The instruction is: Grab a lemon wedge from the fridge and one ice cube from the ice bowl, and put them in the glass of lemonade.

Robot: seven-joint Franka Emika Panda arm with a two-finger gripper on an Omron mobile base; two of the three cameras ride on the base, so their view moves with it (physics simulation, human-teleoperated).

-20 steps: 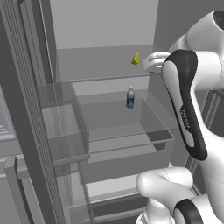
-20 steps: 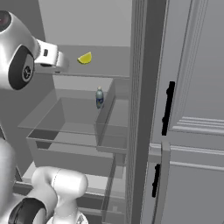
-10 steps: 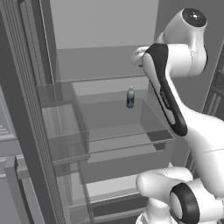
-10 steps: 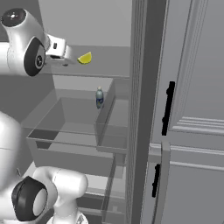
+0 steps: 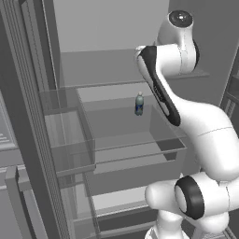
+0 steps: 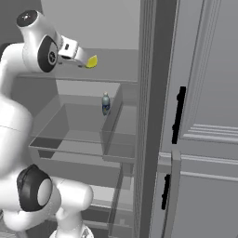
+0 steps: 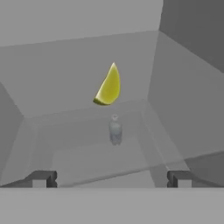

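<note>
the gripper (image 7: 112, 178) is held wide apart and empty inside the fridge (image 6: 153, 116), aimed at the lemon wedge (image 7: 108, 86) on the upper glass shelf, above a small bottle (image 6: 106, 103) in the bin.

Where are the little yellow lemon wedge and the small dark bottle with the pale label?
Little yellow lemon wedge (image 7: 108, 86): hand view, on the middle of its yellow flesh.
Small dark bottle with a pale label (image 6: 106, 104): right base view, on the bottle's body, inside the clear fridge bin.
</note>
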